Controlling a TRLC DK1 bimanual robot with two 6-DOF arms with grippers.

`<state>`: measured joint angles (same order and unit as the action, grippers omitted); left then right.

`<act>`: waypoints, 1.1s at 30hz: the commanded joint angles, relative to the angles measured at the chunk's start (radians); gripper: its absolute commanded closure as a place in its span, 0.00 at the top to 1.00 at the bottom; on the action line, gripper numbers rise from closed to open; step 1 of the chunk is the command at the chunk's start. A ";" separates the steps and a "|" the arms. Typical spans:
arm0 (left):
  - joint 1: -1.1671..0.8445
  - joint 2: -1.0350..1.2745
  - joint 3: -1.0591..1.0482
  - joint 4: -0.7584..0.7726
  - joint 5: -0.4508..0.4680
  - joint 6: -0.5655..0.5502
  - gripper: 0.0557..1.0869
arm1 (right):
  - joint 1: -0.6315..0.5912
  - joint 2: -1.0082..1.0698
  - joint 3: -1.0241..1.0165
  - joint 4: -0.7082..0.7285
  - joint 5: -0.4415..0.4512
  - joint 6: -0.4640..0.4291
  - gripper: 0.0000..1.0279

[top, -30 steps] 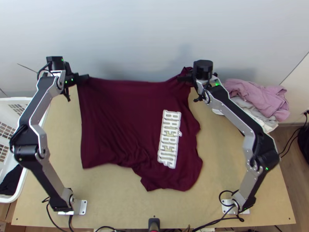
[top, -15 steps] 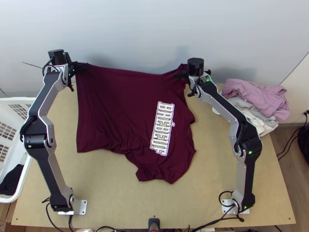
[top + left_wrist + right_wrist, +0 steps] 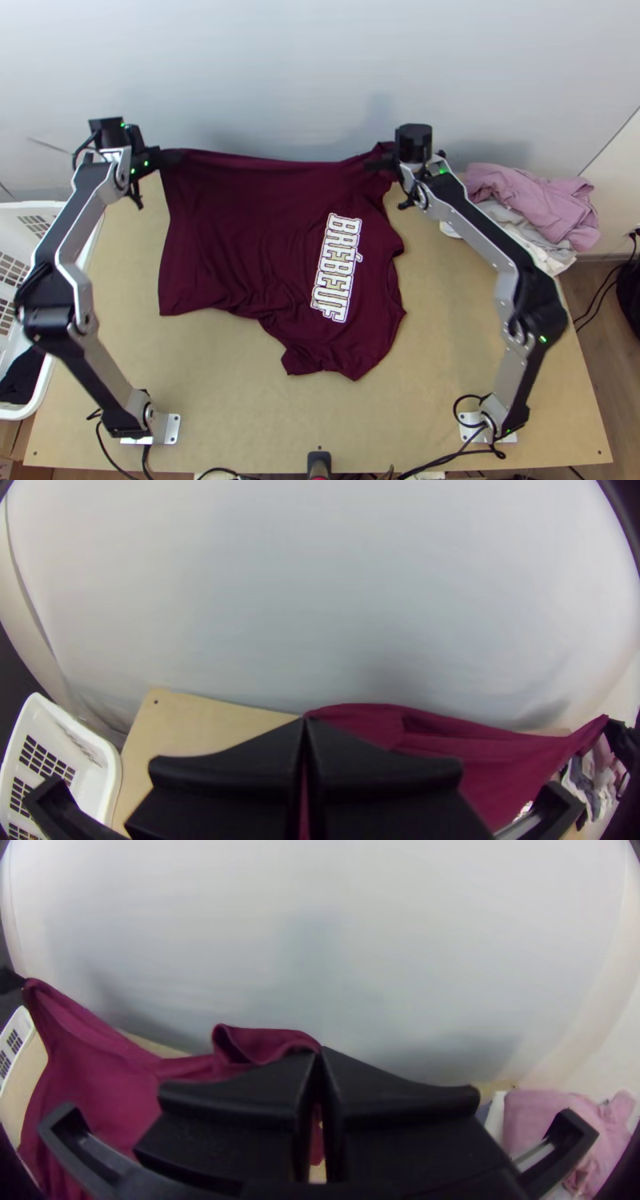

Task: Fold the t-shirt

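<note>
Lettering [image 3: 336, 268], white and blocky, runs down the maroon t-shirt [image 3: 232, 232], from just nearside of the right gripper [image 3: 371, 165] toward the table's near edge. That gripper is clenched on gathered cloth at one end of the shirt's far edge; the left gripper [image 3: 178, 158] pinches the other end. The far edge stretches between them, and the rest spreads toward the near side, wrinkled. Beyond the right gripper, outward, sits a clothes pile [image 3: 532, 200].
</note>
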<state>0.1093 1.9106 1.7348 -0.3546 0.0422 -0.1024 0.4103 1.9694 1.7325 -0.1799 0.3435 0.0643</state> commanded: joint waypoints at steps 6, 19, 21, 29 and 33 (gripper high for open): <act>0.038 -0.334 -0.432 0.009 0.091 0.070 0.04 | 0.079 -0.308 -0.358 -0.167 -0.106 0.088 0.03; 0.082 -0.548 -0.718 0.013 0.117 0.133 0.04 | 0.166 -0.526 -0.626 -0.300 -0.184 0.140 0.03; 0.086 -0.573 -0.758 0.013 0.117 0.135 0.04 | 0.174 -0.552 -0.662 -0.309 -0.187 0.141 0.03; 0.084 -0.651 -0.916 0.036 0.117 0.145 0.04 | 0.183 -0.612 -0.772 -0.325 -0.230 0.187 0.03; 0.089 -0.651 -0.971 0.078 0.116 0.145 0.04 | 0.196 -0.626 -0.795 -0.325 -0.244 0.195 0.19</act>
<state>0.1921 1.2922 0.8722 -0.3225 0.1577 0.0387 0.5892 1.3842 1.0023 -0.4961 0.1249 0.2371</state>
